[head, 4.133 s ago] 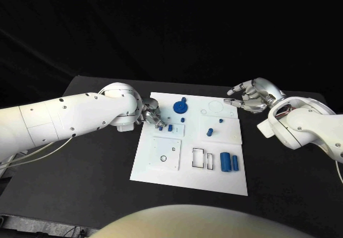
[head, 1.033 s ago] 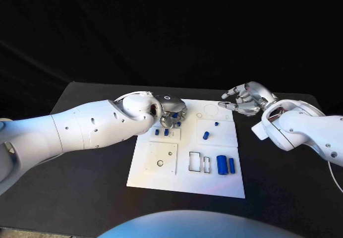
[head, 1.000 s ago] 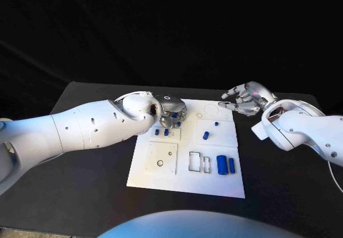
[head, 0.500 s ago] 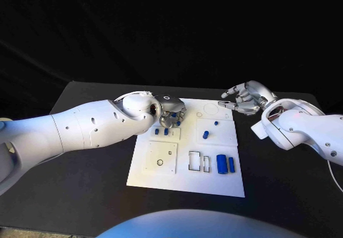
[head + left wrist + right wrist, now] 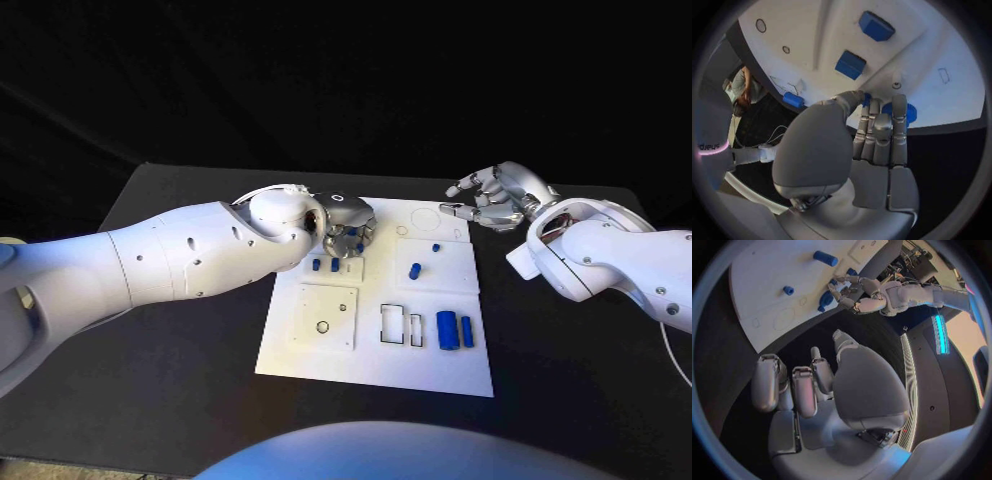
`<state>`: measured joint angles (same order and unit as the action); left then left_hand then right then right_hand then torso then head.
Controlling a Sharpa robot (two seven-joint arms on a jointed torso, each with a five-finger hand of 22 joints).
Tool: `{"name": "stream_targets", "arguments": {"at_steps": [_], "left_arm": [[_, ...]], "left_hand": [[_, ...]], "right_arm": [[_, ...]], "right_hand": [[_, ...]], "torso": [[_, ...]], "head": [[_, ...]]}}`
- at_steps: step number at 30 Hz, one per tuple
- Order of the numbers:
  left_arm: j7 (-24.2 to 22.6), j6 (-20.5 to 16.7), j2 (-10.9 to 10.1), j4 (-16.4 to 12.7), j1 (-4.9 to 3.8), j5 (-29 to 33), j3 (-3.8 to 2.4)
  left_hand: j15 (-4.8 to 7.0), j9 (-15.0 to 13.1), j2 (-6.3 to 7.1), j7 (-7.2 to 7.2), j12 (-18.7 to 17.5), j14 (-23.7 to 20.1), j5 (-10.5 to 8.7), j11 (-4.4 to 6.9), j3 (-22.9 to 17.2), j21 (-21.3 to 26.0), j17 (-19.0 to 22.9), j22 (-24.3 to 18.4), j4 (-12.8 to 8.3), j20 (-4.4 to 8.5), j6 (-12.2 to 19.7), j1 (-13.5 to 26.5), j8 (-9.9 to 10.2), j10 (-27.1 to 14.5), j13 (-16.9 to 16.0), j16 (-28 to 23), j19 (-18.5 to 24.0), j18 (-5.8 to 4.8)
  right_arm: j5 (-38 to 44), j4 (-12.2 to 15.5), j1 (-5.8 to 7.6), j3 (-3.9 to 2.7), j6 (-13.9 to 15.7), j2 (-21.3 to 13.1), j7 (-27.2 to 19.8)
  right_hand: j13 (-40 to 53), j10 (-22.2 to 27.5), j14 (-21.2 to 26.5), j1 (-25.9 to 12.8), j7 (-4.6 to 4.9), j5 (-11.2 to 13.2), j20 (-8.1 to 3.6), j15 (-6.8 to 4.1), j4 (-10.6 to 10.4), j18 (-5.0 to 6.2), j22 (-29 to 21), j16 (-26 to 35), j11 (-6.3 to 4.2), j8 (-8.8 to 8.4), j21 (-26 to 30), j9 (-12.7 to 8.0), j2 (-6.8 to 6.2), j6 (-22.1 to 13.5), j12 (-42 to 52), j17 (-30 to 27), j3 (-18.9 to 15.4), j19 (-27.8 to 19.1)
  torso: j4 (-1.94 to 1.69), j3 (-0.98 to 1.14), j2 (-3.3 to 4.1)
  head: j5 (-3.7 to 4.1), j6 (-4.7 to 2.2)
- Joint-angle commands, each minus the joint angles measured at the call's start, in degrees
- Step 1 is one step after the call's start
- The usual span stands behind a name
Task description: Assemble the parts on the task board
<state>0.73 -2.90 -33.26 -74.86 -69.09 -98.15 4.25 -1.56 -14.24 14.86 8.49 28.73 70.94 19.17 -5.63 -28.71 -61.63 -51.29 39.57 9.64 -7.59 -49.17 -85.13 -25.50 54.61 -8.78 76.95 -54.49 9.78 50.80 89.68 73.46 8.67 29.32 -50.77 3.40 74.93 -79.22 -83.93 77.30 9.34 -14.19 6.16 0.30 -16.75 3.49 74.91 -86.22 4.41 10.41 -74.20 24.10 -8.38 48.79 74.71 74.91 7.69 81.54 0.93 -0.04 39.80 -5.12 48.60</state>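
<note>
At the task board (image 5: pixel 378 345) far edge, left hand (image 5: pixel 346 222) fingers (image 5: pixel 879 132) at small blue peg (image 5: pixel 908 113) — right hand (image 5: pixel 495 198) curled, empty

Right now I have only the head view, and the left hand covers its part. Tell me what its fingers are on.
Observer: In the left wrist view, the left hand has its fingers and thumb at a small blue peg.
Operator: Report whether it is off the task board.
Observer: Cannot tell. The peg sits near the edge of the task board, mostly behind the fingers.
Operator: Check the right hand's palm.
Observer: In the right wrist view, the right hand holds nothing. Its fingers are apart, over the black table beside the board.
</note>
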Motion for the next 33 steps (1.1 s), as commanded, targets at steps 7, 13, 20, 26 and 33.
{"name": "stream_targets", "arguments": {"at_steps": [7, 13, 20, 26, 33], "left_arm": [[-0.51, 1.03, 0.37, 0.26, 0.31, -0.05, 0.06], [-0.23, 0.87, 0.30, 0.22, 0.34, -0.04, 0.06], [-0.66, -0.12, 0.26, 0.22, 0.35, 0.00, 0.06], [-1.20, -1.53, 0.05, 0.19, 0.36, 0.51, 0.05], [-1.45, -2.91, -1.27, -1.50, 0.37, 1.33, -0.41]], "left_hand": [[0.24, -0.09, -0.99, 0.07, -0.24, 2.03, -0.47, 0.50, -0.76, -1.99, -1.76, 2.56, -0.63, 0.13, -1.90, -0.08, 0.20, 2.19, 0.15, 1.42, -2.08, 0.26], [0.91, -0.57, -2.48, -0.34, -0.02, 4.87, -1.44, 1.20, -1.83, -4.94, -5.45, 6.51, -2.31, 0.70, -4.24, -1.08, 0.03, 4.46, -0.19, 3.31, -4.91, -0.43], [1.43, -1.15, -3.43, -0.68, -1.01, 7.04, -4.69, 1.68, -4.16, -7.80, -7.62, 10.26, -4.57, 1.22, -6.39, -0.98, 0.95, 6.42, -0.57, 4.38, -7.36, -1.08], [1.15, -1.13, -3.07, -0.35, -2.96, 7.00, -5.07, 1.26, -5.45, -7.99, -6.96, 10.31, -5.13, 1.03, -6.08, -0.09, 2.33, 6.32, -0.13, 4.19, -7.14, -1.08], [1.11, -1.18, -2.90, -0.28, -3.32, 7.05, -5.17, 1.21, -5.60, -8.14, -6.95, 10.53, -5.27, 0.96, -6.19, 0.15, 2.54, 6.55, -0.08, 4.20, -7.27, -1.12]], "right_arm": [[0.22, 0.09, -0.03, -0.01, -0.17, 0.04, -0.31], [0.22, 0.08, -0.03, -0.01, -0.18, 0.03, -0.30], [0.22, 0.04, -0.03, -0.01, -0.16, 0.08, -0.33], [0.22, -0.01, -0.03, -0.01, -0.13, 0.12, -0.36], [0.22, -0.12, -0.03, -0.01, -0.11, 0.16, -0.39]], "right_hand": [[1.26, 0.30, -3.74, -0.40, -0.02, -0.28, 0.01, -0.15, 0.21, 0.60, 3.31, 0.35, 0.00, 0.22, 0.27, -0.07, 0.38, -0.19, -0.23, 5.87, -0.12, -0.55], [1.28, 0.26, -3.73, -0.39, -0.07, -0.35, -0.01, -0.18, 0.20, 0.60, 3.31, 0.40, -0.04, 0.38, 0.29, -0.06, 0.46, -0.09, -0.21, 5.81, -0.05, -0.53], [1.25, 0.27, -3.74, -0.42, -0.07, -0.39, -0.02, -0.19, 0.16, 0.61, 3.26, 0.38, -0.05, 0.42, 0.36, -0.07, 0.58, -0.08, -0.23, 5.86, 0.01, -0.56], [1.30, 0.23, -3.75, -0.45, -0.08, -0.41, -0.03, -0.20, 0.14, 0.60, 3.30, 0.37, -0.06, 0.44, 0.31, -0.07, 0.65, -0.07, -0.18, 5.89, 0.04, -0.53], [1.30, 0.23, -3.75, -0.45, -0.08, -0.41, -0.03, -0.20, 0.14, 0.60, 3.30, 0.37, -0.06, 0.44, 0.31, -0.07, 0.65, -0.07, -0.18, 5.89, 0.04, -0.53]], "torso": [[0.03, 0.01, -0.03], [-0.01, 0.03, -0.03], [-0.02, 0.00, -0.02], [-0.04, 0.01, -0.05], [-0.05, -0.01, -0.08]], "head": [[0.10, 0.04], [0.15, 0.04], [0.22, 0.02], [0.24, -0.04], [0.17, -0.26]]}}
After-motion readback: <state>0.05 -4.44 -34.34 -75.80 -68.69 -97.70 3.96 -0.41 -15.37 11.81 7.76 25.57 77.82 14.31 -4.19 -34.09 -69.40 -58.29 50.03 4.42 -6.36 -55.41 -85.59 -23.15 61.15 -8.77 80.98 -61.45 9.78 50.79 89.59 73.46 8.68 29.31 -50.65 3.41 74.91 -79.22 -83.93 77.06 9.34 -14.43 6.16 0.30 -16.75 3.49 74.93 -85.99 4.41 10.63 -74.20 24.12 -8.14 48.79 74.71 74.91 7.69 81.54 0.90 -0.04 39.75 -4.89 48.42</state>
